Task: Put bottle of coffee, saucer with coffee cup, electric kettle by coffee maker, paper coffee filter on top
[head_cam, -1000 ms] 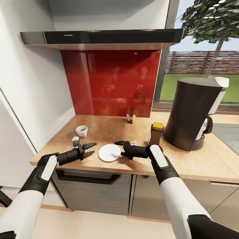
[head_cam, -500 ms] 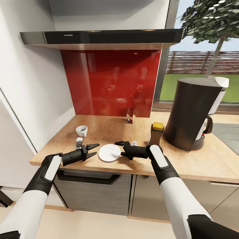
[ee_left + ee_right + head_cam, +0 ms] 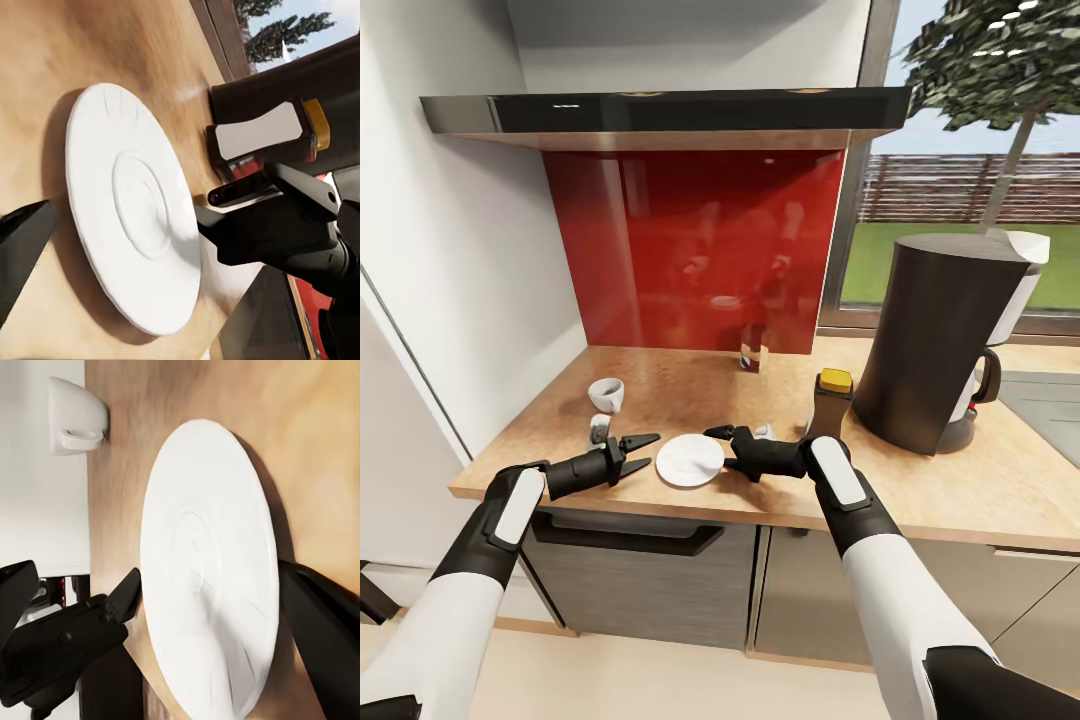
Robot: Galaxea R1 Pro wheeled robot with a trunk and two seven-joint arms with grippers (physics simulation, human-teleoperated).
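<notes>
The saucer lies flat near the front edge of the kitchen countertop, between the two grippers. It looks light, rigid, glazed and breakable, best pinched at the rim. The right gripper and left gripper both stand spread at opposite rims, holding nothing; whether a fingertip touches it, I cannot tell.

A glossy red backsplash panel is catching soft reflections on the wall behind the worktop, and a dark range hood is jutting out just above it. To the right, a window is showing a leafy tree, a green lawn and a wooden fence running behind it. A plain white wall is closing in the near left side.
</notes>
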